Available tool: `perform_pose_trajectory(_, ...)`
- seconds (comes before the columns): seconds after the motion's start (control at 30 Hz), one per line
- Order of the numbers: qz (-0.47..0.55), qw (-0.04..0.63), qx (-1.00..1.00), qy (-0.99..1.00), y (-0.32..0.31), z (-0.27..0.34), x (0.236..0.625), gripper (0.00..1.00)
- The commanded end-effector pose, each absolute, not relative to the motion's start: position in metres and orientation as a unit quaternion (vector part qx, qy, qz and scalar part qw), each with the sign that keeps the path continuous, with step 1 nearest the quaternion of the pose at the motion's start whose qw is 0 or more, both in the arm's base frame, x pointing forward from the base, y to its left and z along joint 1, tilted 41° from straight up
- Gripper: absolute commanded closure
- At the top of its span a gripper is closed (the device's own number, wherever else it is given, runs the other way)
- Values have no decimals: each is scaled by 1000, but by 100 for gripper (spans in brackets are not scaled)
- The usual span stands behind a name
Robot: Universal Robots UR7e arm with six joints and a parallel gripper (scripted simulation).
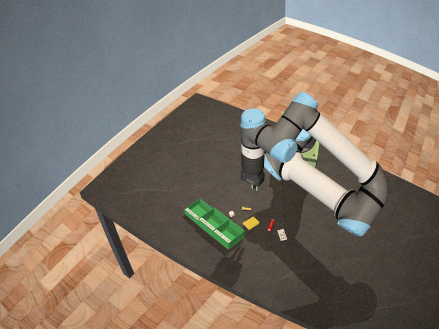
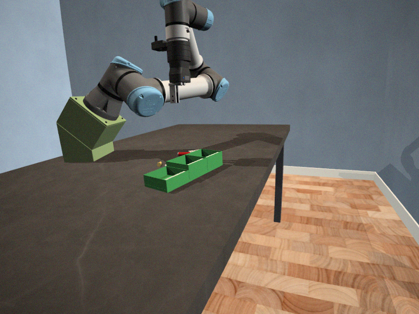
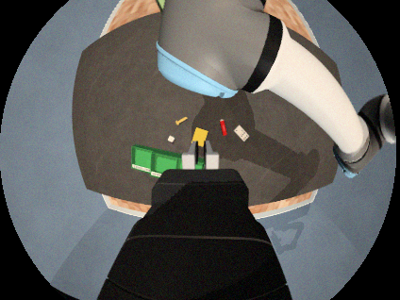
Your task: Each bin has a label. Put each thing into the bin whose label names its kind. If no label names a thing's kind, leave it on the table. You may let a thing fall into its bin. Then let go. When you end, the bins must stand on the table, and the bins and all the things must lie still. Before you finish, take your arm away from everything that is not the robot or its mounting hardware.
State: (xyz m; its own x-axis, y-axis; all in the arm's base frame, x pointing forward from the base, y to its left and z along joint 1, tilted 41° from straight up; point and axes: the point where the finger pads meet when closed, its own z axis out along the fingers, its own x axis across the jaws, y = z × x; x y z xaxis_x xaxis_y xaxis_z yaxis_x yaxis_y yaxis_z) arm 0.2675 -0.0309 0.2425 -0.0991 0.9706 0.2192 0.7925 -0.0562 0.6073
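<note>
A row of three green labelled bins stands near the table's front edge; all compartments look empty. Beside it lie a white die, a yellow bolt, a flat yellow block, a red battery and a white domino. My gripper hangs high above the table, behind the bolt, pointing down. Its fingers stand nearly together with nothing between them.
The arm's green base block stands at the back of the dark table. The folded arm hangs over the table behind the things. The table's edge runs close in front of the bins.
</note>
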Motion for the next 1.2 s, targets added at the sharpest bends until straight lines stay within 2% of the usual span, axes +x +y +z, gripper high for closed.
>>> perform_pose_trajectory(0.0,320,148,657,666,-30,241,267,69)
perform_pose_trajectory(0.2,320,148,657,666,-30,241,267,69)
perform_pose_trajectory(1.17,262,318,321,853,-169,175,393,69)
